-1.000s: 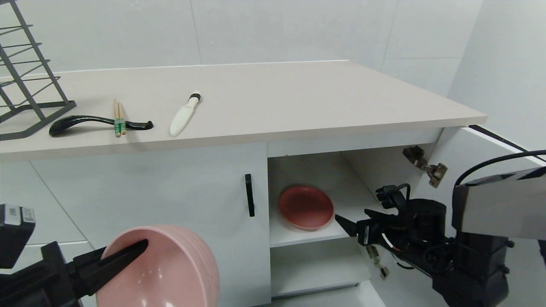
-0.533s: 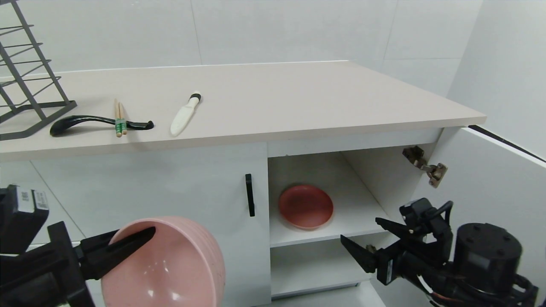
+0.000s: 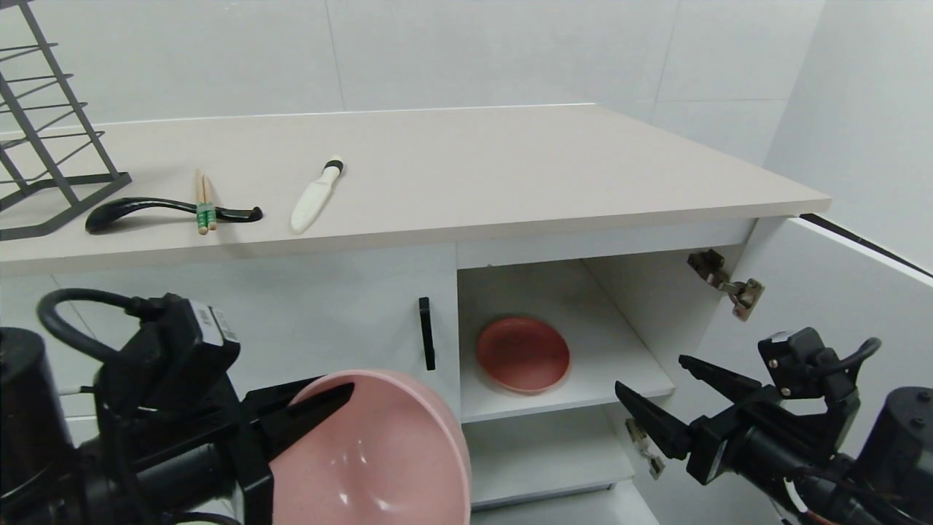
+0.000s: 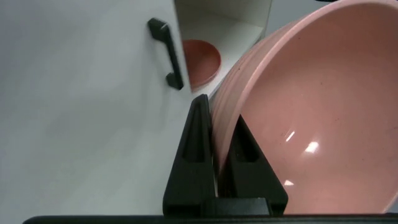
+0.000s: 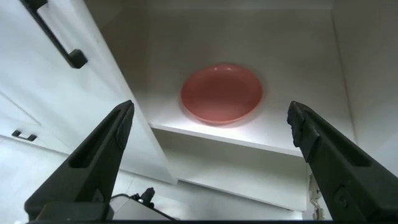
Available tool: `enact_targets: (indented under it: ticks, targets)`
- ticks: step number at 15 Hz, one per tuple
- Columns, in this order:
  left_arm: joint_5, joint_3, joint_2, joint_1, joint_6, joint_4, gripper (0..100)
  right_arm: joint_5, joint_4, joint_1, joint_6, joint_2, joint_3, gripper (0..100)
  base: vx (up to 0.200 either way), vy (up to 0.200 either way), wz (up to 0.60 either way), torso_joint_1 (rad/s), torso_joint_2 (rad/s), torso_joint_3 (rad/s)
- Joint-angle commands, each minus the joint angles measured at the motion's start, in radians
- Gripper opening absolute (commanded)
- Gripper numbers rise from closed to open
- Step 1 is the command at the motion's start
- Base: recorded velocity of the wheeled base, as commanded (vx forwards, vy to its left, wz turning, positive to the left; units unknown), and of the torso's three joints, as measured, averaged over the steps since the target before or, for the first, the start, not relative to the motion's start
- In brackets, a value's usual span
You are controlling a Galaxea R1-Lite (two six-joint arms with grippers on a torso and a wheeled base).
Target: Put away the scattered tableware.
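My left gripper (image 3: 306, 408) is shut on the rim of a pink bowl (image 3: 379, 459) and holds it low in front of the closed left cabinet door. In the left wrist view the fingers (image 4: 198, 143) pinch the bowl (image 4: 311, 118) wall. A red plate (image 3: 522, 354) lies on the upper shelf of the open right-hand cabinet; the right wrist view shows that plate (image 5: 221, 93) too. My right gripper (image 3: 681, 401) stands open in front of the cabinet opening, empty. On the counter lie a black ladle (image 3: 157, 211), chopsticks (image 3: 203, 202) and a white knife (image 3: 316, 193).
The cabinet's right door (image 3: 838, 292) swings open beside my right arm. The left door carries a black handle (image 3: 426, 333). A dark wire rack (image 3: 44, 131) stands at the counter's far left. A lower shelf (image 3: 539, 456) sits beneath the plate.
My left gripper has carried the pink bowl right and up toward the open cabinet. My right gripper has pulled back out of the cabinet, higher and to the right.
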Motion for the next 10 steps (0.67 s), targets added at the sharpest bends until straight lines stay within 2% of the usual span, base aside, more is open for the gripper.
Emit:
enact_targets:
  ticks: [1, 4, 7, 8, 9, 10]
  targets:
    - [0.032, -0.032, 0.078, -0.066, 0.000, -0.004, 0, 0.001, 0.001, -0.002, 0.000, -0.006, 0.000, 100, 0.000, 0.000, 0.00, 0.000, 0.00, 0.000]
    - [0.053, -0.034, 0.139, -0.067, -0.002, -0.049, 0, 0.000, 0.001, -0.018, -0.003, -0.007, 0.000, 100, 0.000, 0.000, 0.00, 0.000, 0.00, 0.000]
    - [0.168, -0.044, 0.290, -0.142, -0.002, -0.199, 0, 0.000, -0.001, -0.041, -0.005, -0.010, 0.000, 100, 0.000, 0.000, 0.00, 0.000, 0.00, 0.000]
    - [0.230, -0.055, 0.345, -0.179, -0.002, -0.254, 0, 0.000, -0.001, -0.042, -0.005, -0.015, 0.000, 100, 0.000, 0.000, 0.00, 0.000, 0.00, 0.000]
    - [0.266, -0.067, 0.386, -0.204, -0.002, -0.297, 0, 0.000, -0.001, -0.041, -0.005, -0.015, 0.000, 100, 0.000, 0.000, 0.00, 0.000, 0.00, 0.000]
    - [0.279, -0.080, 0.417, -0.213, 0.000, -0.326, 0, 0.000, -0.001, -0.042, -0.006, -0.015, 0.000, 100, 0.000, 0.000, 0.00, 0.000, 0.00, 0.000]
